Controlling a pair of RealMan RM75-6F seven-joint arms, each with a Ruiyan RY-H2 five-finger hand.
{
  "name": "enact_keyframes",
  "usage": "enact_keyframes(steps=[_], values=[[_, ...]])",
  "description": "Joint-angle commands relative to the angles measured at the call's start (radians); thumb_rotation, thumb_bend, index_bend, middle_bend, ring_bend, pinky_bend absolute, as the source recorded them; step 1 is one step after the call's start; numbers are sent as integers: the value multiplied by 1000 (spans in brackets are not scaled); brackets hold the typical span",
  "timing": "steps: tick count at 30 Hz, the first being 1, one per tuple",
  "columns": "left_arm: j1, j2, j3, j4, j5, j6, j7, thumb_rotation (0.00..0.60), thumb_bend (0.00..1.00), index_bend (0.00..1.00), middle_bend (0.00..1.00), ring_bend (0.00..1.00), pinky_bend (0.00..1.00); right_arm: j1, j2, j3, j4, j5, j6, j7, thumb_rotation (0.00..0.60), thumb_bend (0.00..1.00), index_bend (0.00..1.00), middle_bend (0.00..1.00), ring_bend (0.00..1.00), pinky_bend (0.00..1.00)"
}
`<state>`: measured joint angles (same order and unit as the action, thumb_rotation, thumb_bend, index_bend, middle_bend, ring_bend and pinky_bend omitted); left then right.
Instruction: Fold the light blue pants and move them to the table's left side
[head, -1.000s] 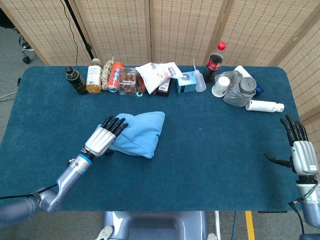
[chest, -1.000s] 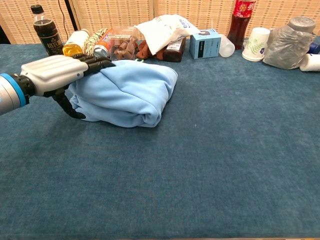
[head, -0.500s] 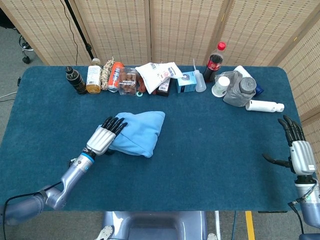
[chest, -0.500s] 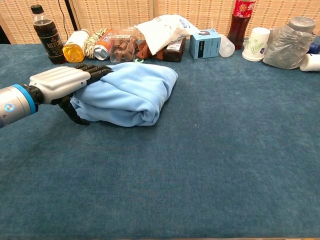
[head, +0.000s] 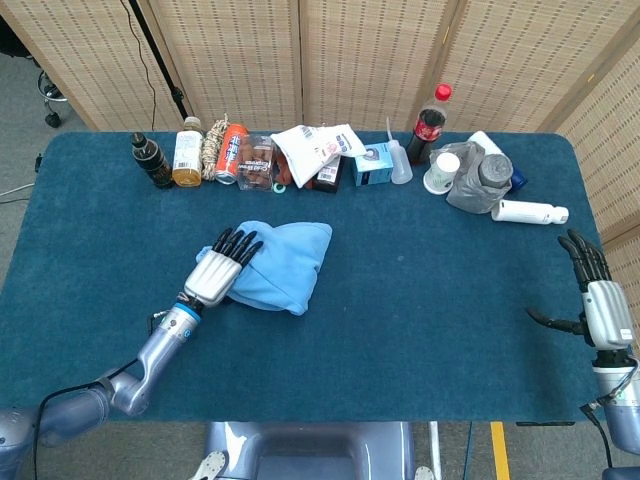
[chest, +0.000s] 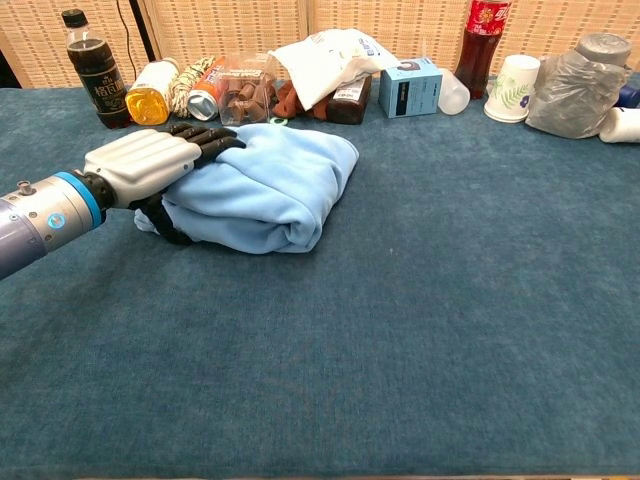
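Note:
The light blue pants (head: 285, 262) lie folded into a thick bundle left of the table's middle, also seen in the chest view (chest: 270, 185). My left hand (head: 218, 270) is on the bundle's left end. In the chest view the left hand (chest: 150, 160) has its fingers laid flat over the top of the cloth and its thumb tucked under the left edge, so it grips that end. My right hand (head: 597, 295) hovers at the table's right edge, fingers spread, holding nothing; the chest view does not show it.
Along the back edge stand a dark bottle (head: 150, 160), a yellow bottle (head: 187, 152), cans, snack packets (head: 315, 150), a blue box (head: 373, 163), a cola bottle (head: 428, 122), a paper cup (head: 441, 170) and a white tube (head: 528, 211). Blue table cloth (head: 420, 300) stretches right of the pants.
My left hand has slid right, further onto the bundle, with the thumb now under its edge. The pants barely shifted. The right hand stayed put.

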<state>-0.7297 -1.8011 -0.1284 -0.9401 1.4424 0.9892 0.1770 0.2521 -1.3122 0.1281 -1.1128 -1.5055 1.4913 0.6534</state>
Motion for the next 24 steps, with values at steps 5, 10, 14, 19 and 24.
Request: enact_keyframes(steps=[5,10,14,19,24], values=[[-1,-11,4,19,-10,1,44,600,744,423,255,283,406,-2,4,2,-5,-3,1,8,600,0,0,0,0,8],[3,-16,5,32,3,39,14,600,742,617,432,466,542,-4,8,2,-10,-9,4,10,600,0,0,0,0,8],[4,-16,4,53,24,82,-27,600,872,673,490,521,584,-5,11,0,-14,-14,7,7,600,0,0,0,0,8],[3,-1,5,47,31,100,-34,600,979,678,495,527,585,-9,14,5,-16,-12,14,18,600,0,0,0,0,8],[7,28,1,15,46,137,-69,600,977,690,505,535,590,-11,15,6,-21,-15,18,10,600,0,0,0,0,8]])
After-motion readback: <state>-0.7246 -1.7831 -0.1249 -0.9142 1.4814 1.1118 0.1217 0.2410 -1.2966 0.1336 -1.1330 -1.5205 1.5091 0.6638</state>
